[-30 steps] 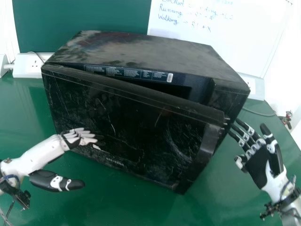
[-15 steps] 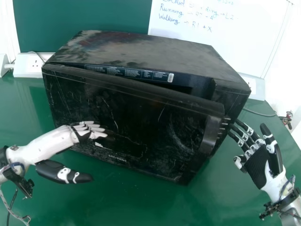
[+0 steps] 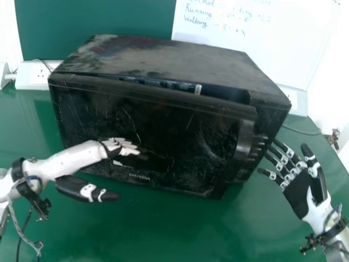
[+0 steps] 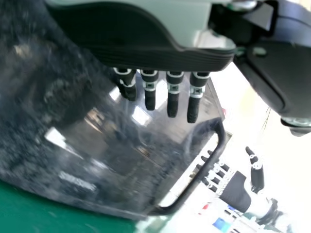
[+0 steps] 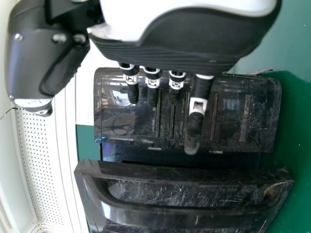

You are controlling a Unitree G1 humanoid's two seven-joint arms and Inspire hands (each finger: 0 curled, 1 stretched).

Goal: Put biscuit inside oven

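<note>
The black oven [image 3: 163, 60] stands on the green table, its door [image 3: 174, 136] slightly ajar with a narrow gap along the top and handle side. My left hand [image 3: 117, 146] lies with straight fingers against or just before the door's front; in the left wrist view my left hand [image 4: 160, 92] has its fingers over the glossy door [image 4: 116, 131]. My right hand [image 3: 300, 188] is open at the oven's right side, palm facing sideways. In the right wrist view my right hand [image 5: 165, 87] hangs before the control panel [image 5: 228, 107], beside the ajar door's handle [image 5: 189, 213].
A white board [image 3: 251, 43] stands behind the oven. White socket boxes sit at the back left [image 3: 34, 75] and back right [image 3: 297, 101], with a cable at the right. Green table surface [image 3: 180, 234] lies in front of the oven.
My left hand has moved right and slightly up along the door, and the door has swung closer to the oven body, narrowing the gap. My right hand has barely moved, though its little finger has straightened.
</note>
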